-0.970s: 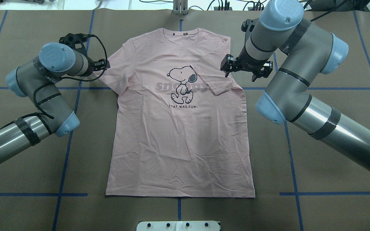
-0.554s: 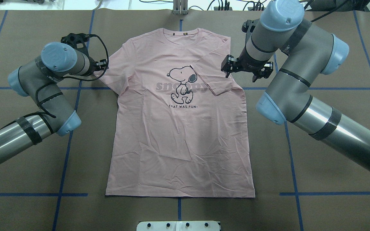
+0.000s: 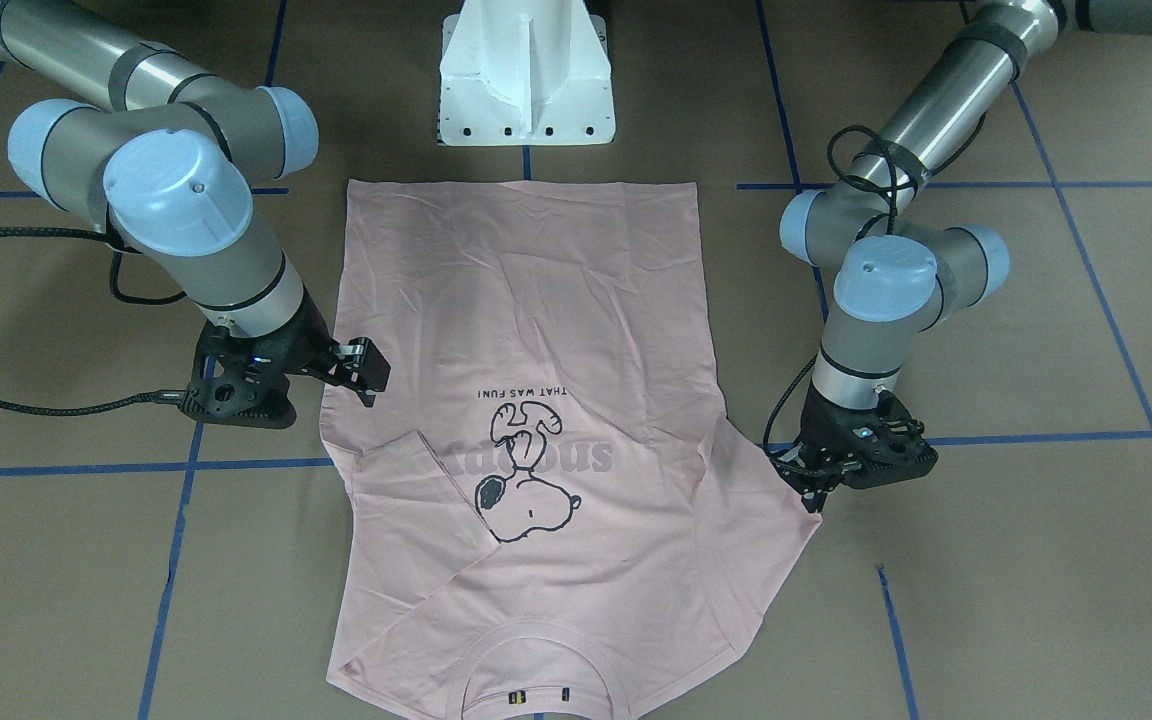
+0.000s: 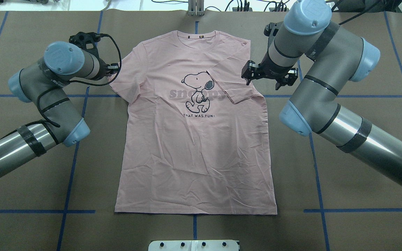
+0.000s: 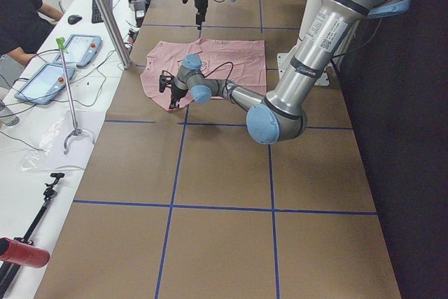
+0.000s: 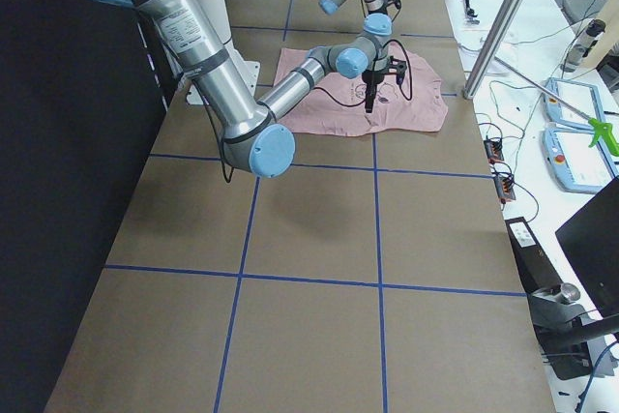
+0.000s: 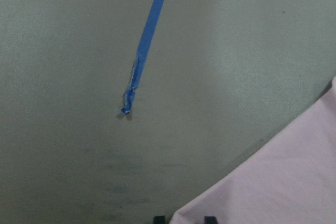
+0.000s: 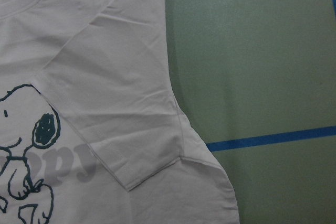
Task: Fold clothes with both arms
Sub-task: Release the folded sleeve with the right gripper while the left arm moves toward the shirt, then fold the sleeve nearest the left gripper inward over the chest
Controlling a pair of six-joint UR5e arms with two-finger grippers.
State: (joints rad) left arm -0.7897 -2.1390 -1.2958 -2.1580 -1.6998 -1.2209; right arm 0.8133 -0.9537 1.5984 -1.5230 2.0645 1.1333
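The pale pink T-shirt (image 4: 194, 150) lies flat, print up, collar at the far edge. One sleeve (image 4: 232, 83) is folded in over the Snoopy print, and it shows in the right wrist view (image 8: 115, 124). My right gripper (image 4: 264, 78) hovers open just outside that folded shoulder, holding nothing. The other sleeve (image 4: 124, 76) lies spread out. My left gripper (image 4: 113, 69) is low at that sleeve's outer edge (image 3: 766, 480). In the left wrist view its fingertips (image 7: 210, 219) are closed, with the sleeve's corner (image 7: 283, 182) between them.
Brown paper with blue tape lines (image 4: 79, 104) covers the table. The white pedestal base (image 3: 526, 90) stands beyond the shirt's hem. A side bench holds tablets (image 5: 42, 82) and cables, with a person (image 5: 17, 12) behind a metal post (image 5: 105, 12).
My left gripper has shifted slightly toward the far side and closer to the spread sleeve. The right gripper has stayed about where it was. The shirt has not moved.
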